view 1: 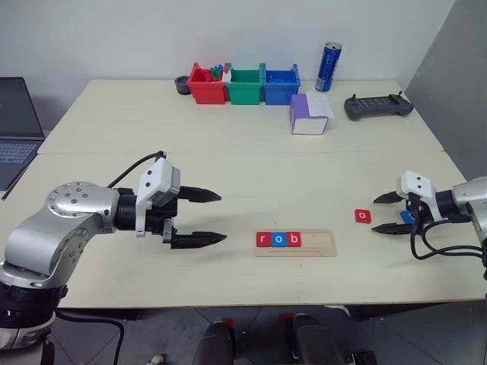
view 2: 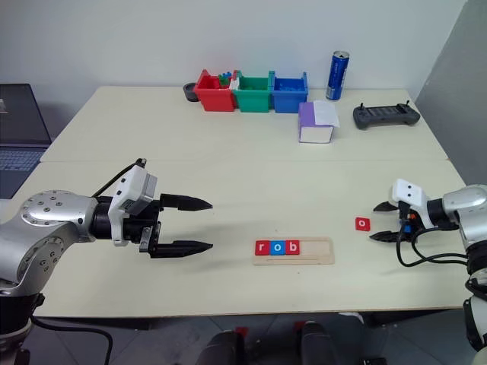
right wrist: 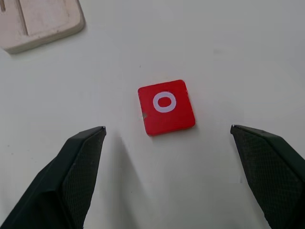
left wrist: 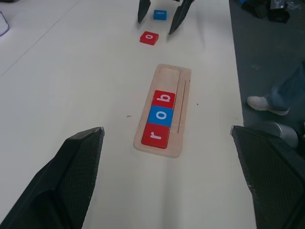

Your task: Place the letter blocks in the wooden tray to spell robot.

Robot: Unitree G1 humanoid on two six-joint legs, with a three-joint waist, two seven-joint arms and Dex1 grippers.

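Head view: the tray [view 1: 295, 244] held red r, blue o, red b at its left end. The left gripper [view 1: 204, 217] gaped empty left of it. Right wrist view: the right gripper [right wrist: 167, 157] gaped empty before the red o tile [right wrist: 166, 107]. Left wrist view: a blue tile [left wrist: 160, 15] lay between the right fingers.

Pale table [view 1: 228, 152] against white wall [view 1: 114, 30]; grey floor [left wrist: 267, 57] beyond edge

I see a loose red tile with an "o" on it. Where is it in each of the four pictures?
Left eye view: the red o tile lies on the table, right of the tray, just left of the right gripper.
Right eye view: same spot.
Left wrist view: near the top, beyond the tray.
Right wrist view: centre, ahead of the open gripper.
Shared landmark: the tray.
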